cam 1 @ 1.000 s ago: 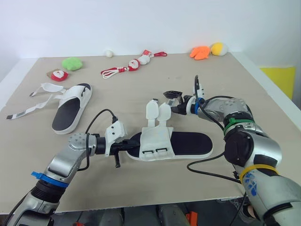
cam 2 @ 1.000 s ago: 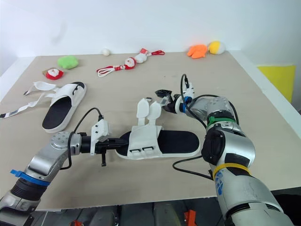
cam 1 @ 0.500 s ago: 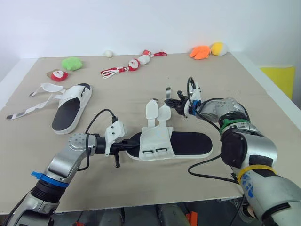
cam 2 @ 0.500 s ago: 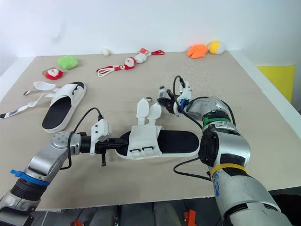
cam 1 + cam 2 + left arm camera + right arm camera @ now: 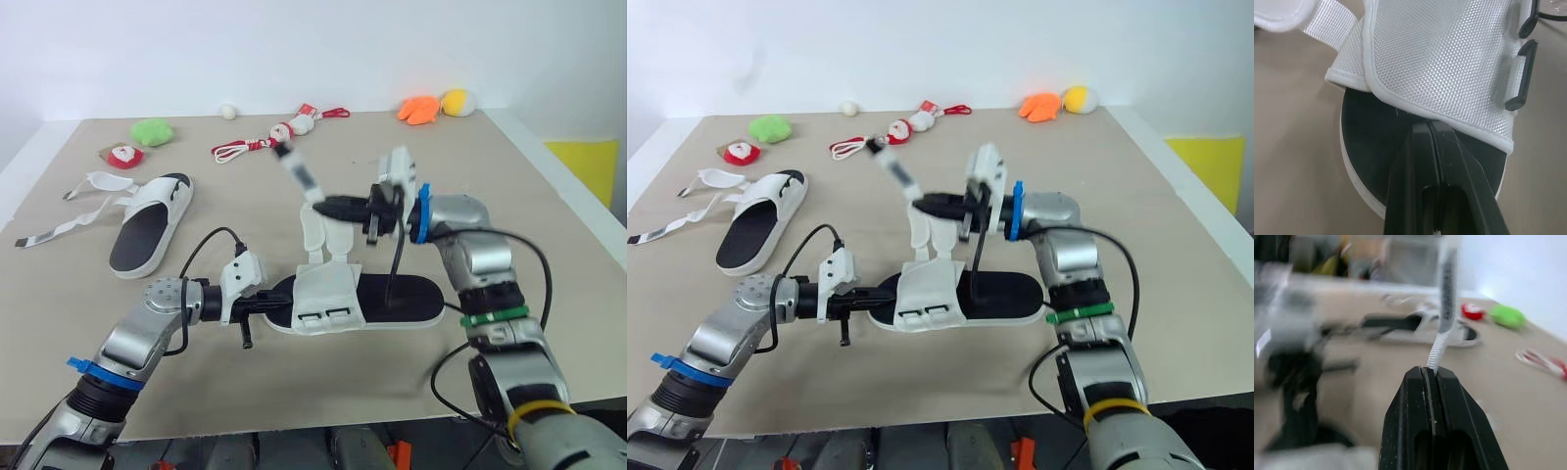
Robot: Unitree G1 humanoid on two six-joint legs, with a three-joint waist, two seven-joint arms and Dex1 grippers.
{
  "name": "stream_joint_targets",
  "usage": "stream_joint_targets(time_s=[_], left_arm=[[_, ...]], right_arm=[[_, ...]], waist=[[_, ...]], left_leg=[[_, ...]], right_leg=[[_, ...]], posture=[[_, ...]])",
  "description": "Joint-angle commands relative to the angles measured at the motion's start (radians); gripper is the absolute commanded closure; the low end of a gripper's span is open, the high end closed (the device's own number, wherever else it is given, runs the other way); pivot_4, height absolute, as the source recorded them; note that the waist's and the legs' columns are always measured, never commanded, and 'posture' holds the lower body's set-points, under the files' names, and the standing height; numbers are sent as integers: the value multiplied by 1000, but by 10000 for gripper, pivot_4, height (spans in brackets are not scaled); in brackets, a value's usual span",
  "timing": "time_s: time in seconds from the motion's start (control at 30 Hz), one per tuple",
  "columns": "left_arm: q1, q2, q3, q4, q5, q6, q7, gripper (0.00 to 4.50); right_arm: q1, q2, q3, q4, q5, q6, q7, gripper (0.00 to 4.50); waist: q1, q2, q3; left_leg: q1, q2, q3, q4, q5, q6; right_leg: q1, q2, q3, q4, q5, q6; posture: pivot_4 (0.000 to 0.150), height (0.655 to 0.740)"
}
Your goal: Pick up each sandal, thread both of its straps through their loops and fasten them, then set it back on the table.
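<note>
Though apart, two sandals (image 5: pixel 404 295) (image 5: pixel 145 227), two pincers (image 5: pixel 265 304) (image 5: pixel 320 204).

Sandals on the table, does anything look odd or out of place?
Nothing damaged. The far sandal lies with its straps splayed loose on the table, unfastened. The near sandal has one strap held up in the air, pinched by the right gripper.

On the sandal (image 5: pixel 1440 58), the upper is white woven mesh cloth and the footbed matt black. The strap (image 5: pixel 1438 348) is ribbed webbing; the table (image 5: pixel 323 382) looks matt.
</note>
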Motion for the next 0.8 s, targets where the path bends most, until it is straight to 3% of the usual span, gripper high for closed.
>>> stream_joint_targets(time_s=[0.03,0.23,0.33,0.37,0.43,0.63,0.73,0.8], left_arm=[[15,10,-29,23,35,25,4,45000],[14,9,-32,22,34,28,1,45000],[17,13,-31,18,31,29,-2,45000],[19,14,-31,16,31,30,-3,45000],[19,15,-32,13,31,33,-3,45000],[26,15,-35,5,28,37,-6,45000],[27,17,-35,4,27,39,-10,45000],[26,19,-34,6,26,40,-16,45000]], right_arm=[[51,-44,58,3,-83,-469,99,44542],[-36,-65,140,229,-199,-1025,66,44542],[-77,-76,166,286,-199,-1124,24,44542],[-83,-92,181,275,-180,-1138,14,37857],[-89,-125,212,248,-153,-1176,-11,30004],[-45,-254,268,107,-107,-1157,-81,850],[29,-332,262,-11,-43,-1040,-106,850],[120,-391,231,-143,82,-826,-137,850]], waist=[[-1,0,0],[-3,0,0],[-3,0,0],[-2,0,0],[-1,0,0],[5,0,0],[14,-1,0],[19,-1,0]], left_leg=[[0,0,0,0,0,0],[4,0,2,0,1,0],[4,0,2,0,1,0],[4,0,2,0,1,0],[4,0,2,-1,1,0],[4,-1,2,-5,1,0],[5,-1,2,-7,1,0],[6,-1,2,-10,1,0]], right_leg=[[0,0,0,0,0,0],[2,-1,1,0,0,-4],[2,-1,1,0,0,-4],[2,-1,1,0,0,-5],[2,-1,1,0,-1,-6],[2,-1,2,0,-3,-9],[2,-1,2,0,-4,-11],[1,-1,2,0,-5,-11]], posture=[[1500,7400],[1500,7400],[1500,7400],[1500,7400],[1500,7400],[1500,7400],[1500,7400],[1500,7400]])
